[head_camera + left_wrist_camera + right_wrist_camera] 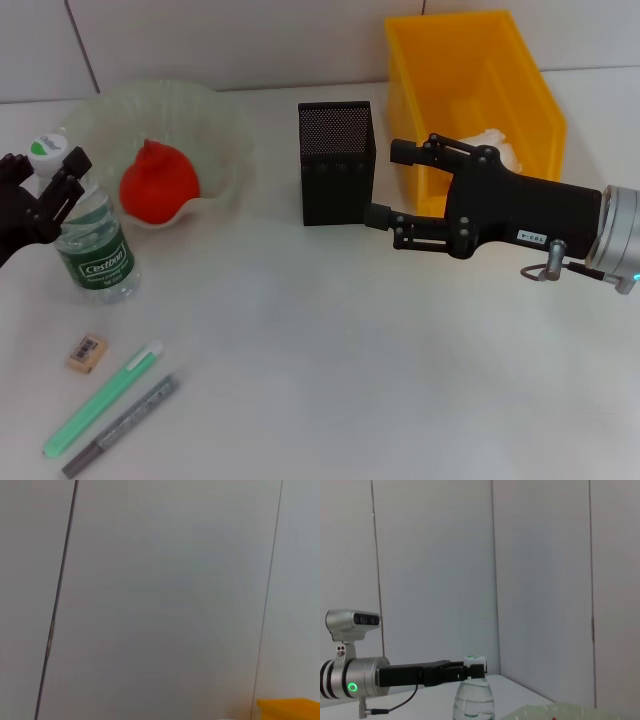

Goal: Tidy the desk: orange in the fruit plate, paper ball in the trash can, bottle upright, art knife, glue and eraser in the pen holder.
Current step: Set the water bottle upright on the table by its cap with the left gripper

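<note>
Orange (157,185) sits in the plate (225,140), done. Paper ball (487,148) lies inside the yellow bin (470,90) to the right of the holder (337,162), done. Bottle (92,225) stands upright on the table (380,360), just left of the plate and well left of the holder, so that step looks finished too. Left claw (42,190) is at the bottle's cap and neck, fingers on either side; cannot tell if a pad touches the cap, or whether it is clamped on the bottle. Right wrist view shows the same: left claw (470,671) level with the cap, bottle (473,695) upright. Right claw (392,185) hovers wide and empty between the holder and the bin, just right of the holder, holding nothing. Left to do: eraser (87,353), glue (103,398) and knife (122,424) all lie on the table, well forward and left of the holder, near the front edge. Holder looks empty as far as visible. Judgement: three of six items done, the three small ones remain.
</note>
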Controlling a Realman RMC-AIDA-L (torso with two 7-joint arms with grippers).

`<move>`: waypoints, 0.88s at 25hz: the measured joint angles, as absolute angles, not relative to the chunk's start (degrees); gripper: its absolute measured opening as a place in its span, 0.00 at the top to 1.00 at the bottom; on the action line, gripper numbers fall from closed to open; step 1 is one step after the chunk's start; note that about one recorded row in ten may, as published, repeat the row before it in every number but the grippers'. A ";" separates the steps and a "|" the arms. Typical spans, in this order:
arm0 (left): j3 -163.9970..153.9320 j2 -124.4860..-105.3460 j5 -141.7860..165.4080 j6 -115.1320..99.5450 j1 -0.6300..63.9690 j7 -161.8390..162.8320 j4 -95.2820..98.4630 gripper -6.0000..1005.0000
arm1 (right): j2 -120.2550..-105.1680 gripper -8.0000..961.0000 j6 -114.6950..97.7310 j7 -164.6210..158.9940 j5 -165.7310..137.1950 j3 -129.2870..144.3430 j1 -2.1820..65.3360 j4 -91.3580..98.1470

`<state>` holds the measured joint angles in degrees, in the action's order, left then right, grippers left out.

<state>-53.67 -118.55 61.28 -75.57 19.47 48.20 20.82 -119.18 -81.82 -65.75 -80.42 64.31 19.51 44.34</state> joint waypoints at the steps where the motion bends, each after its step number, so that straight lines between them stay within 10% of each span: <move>1: -53.67 -118.55 61.28 -75.54 19.47 48.20 20.80 0.56 | -119.18 0.13 -81.82 -65.75 -80.42 64.32 19.51 44.34; 22: -53.81 -118.56 61.44 -76.21 19.17 48.16 20.34 0.56 | -119.18 0.13 -81.82 -65.74 -80.41 64.05 19.51 44.29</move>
<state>-53.81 -118.56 61.44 -76.21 19.17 48.16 20.33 -119.18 -81.82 -65.74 -80.41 64.05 19.51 44.29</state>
